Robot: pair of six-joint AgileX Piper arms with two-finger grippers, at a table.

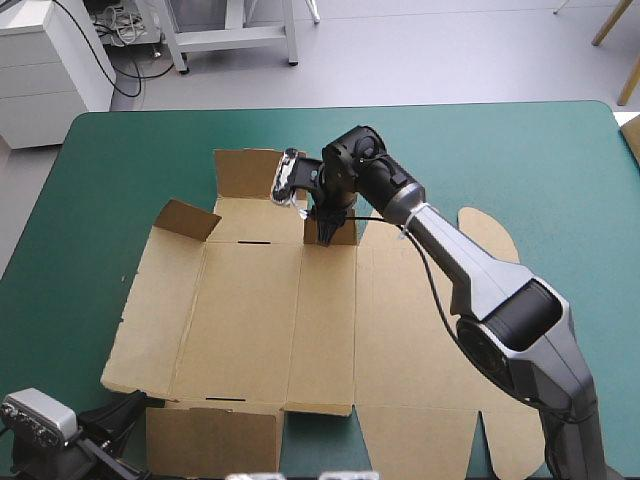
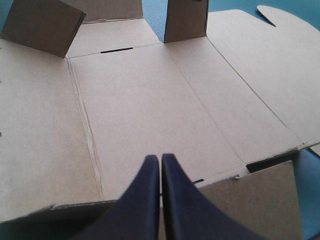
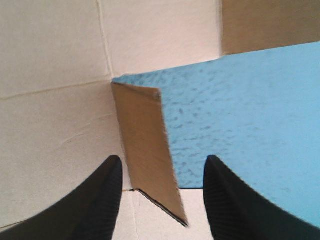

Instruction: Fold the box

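The box (image 1: pixel 250 310) lay flat on the teal-green table (image 1: pixel 110 170), reaching its near edge, long axis running left edge to right edge, rounded lid tab toward the right. The right arm (image 1: pixel 470 270) crossed over its right half; the right tool (image 1: pixel 327 234) stood open astride a raised flap (image 3: pixel 145 145) at the far side. The left tool (image 2: pixel 161 167), fingers together and empty, pointed over the box's near edge.

High view. Box (image 1: pixel 250 300): near flaps cut off at the bottom edge; right-hand panels partly hidden under right arm (image 1: pixel 480 290). Left gripper (image 1: pixel 128 410): mostly in view, lower left corner. Right gripper (image 1: pixel 326 232), upper centre: fingertips too small to separate.
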